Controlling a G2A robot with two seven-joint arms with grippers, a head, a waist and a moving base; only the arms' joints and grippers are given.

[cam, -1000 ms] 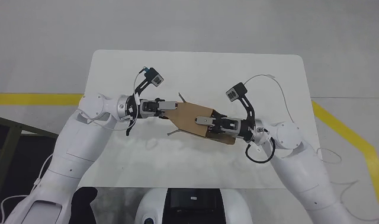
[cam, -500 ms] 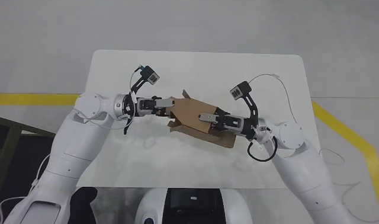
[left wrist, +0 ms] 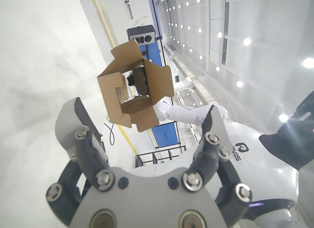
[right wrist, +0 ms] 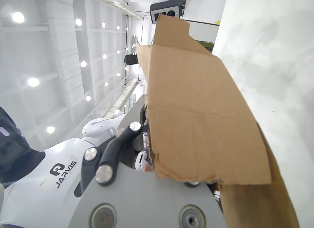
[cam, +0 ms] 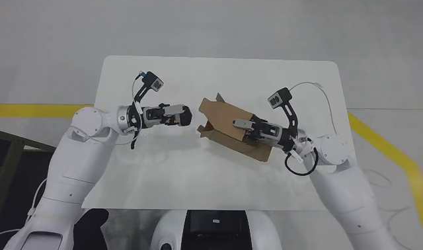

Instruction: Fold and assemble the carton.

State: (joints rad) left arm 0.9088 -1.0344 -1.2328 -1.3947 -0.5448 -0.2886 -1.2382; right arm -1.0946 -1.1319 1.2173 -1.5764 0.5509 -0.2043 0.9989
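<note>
Cardboard carton (cam: 225, 125) sits gripped in the right pincer (cam: 240, 125), near the wide-open left pincer (cam: 189, 116).

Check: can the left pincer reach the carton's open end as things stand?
Probably yes. The left pincer is open and faces the open end of the carton, with nothing between them; the right pincer grips the far end.

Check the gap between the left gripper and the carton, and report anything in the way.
Nothing visible stands in the way. The left gripper is open and points at the open end of the carton. It is apart from the carton, and only bare table shows between them in the top view. The right gripper holds the carton from the other side.
</note>
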